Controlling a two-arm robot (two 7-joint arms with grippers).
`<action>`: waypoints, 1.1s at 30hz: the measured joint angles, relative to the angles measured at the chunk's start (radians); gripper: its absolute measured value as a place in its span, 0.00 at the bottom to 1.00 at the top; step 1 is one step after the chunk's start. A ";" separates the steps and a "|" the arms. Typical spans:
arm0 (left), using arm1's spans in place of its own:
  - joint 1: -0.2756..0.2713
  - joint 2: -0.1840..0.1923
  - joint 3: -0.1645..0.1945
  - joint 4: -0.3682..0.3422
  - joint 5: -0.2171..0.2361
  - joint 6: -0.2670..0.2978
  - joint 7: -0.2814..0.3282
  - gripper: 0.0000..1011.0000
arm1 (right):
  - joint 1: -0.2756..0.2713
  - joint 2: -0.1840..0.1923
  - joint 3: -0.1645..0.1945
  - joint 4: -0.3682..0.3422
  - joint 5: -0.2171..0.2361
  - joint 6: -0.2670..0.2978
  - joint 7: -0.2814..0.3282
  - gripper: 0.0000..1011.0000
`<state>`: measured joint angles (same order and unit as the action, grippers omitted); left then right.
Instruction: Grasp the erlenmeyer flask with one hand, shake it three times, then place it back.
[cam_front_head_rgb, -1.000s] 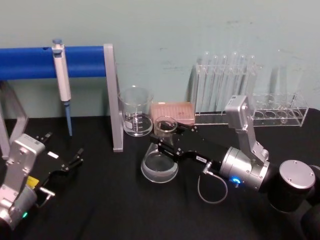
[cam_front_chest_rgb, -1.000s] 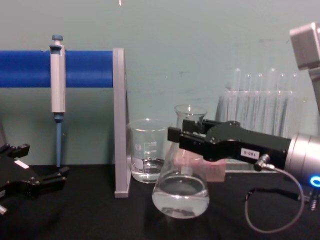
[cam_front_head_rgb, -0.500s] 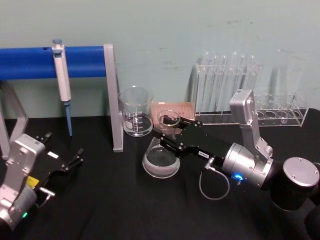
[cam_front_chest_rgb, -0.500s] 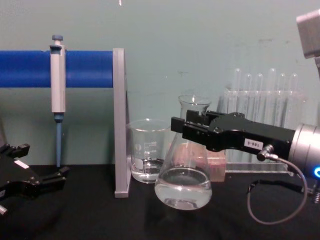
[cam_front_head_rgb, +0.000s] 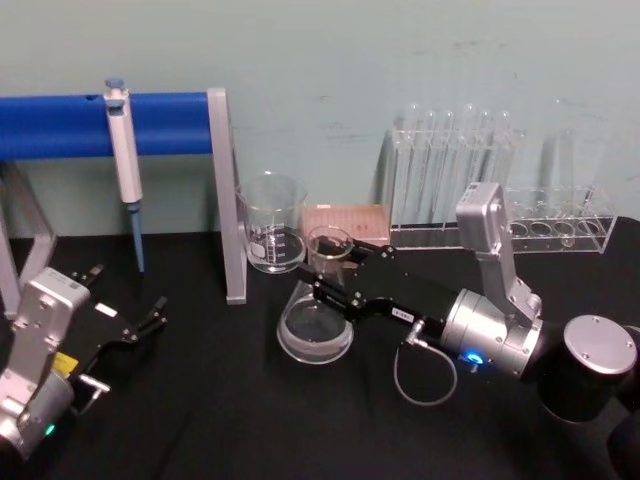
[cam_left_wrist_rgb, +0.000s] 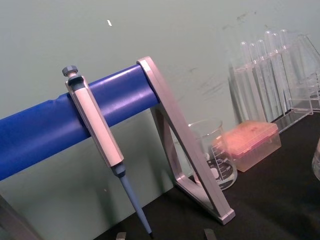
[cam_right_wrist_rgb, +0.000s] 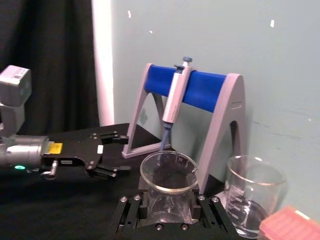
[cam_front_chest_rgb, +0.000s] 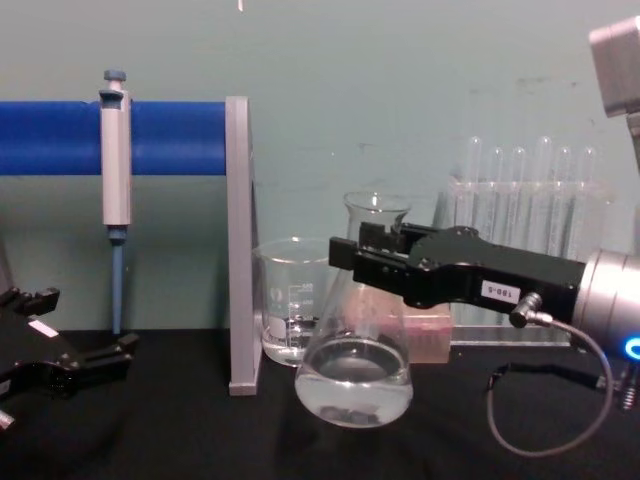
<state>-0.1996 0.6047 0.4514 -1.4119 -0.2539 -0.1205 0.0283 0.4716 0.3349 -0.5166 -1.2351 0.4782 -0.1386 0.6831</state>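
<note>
The erlenmeyer flask (cam_front_head_rgb: 316, 334) is clear glass with some clear liquid in its wide base (cam_front_chest_rgb: 352, 385). My right gripper (cam_front_head_rgb: 331, 272), black with a small white label, is shut on its narrow neck just under the flared rim (cam_right_wrist_rgb: 169, 172). The right gripper (cam_front_chest_rgb: 366, 257) reaches in from the right and holds the flask slightly tilted over the black table, in front of the beaker. My left gripper (cam_front_head_rgb: 128, 322) rests parked and open at the table's left side, far from the flask; the right wrist view also shows the left gripper (cam_right_wrist_rgb: 107, 154).
A glass beaker (cam_front_head_rgb: 272, 236) and a pink tip box (cam_front_head_rgb: 346, 222) stand just behind the flask. A pipette (cam_front_head_rgb: 123, 150) hangs on the blue bar of a grey stand (cam_front_head_rgb: 227, 205) to the left. Test tube racks (cam_front_head_rgb: 455, 170) line the back right.
The right gripper has swung the flask up and right, then back left and a little down. The liquid inside has shifted. The left arm has not moved.
</note>
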 joint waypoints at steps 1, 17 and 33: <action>0.000 0.000 0.000 0.000 0.000 0.000 0.000 0.99 | 0.000 0.001 -0.002 -0.002 0.001 0.000 0.003 0.45; 0.000 0.000 0.000 0.000 0.000 0.000 0.000 0.99 | -0.005 0.010 -0.034 -0.022 0.017 -0.005 0.032 0.45; 0.000 0.000 0.000 0.000 0.000 0.000 0.000 0.99 | -0.055 -0.011 0.032 -0.047 -0.015 -0.016 -0.139 0.45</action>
<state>-0.1995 0.6047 0.4514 -1.4119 -0.2539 -0.1205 0.0283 0.4164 0.3237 -0.4843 -1.2824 0.4631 -0.1546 0.5442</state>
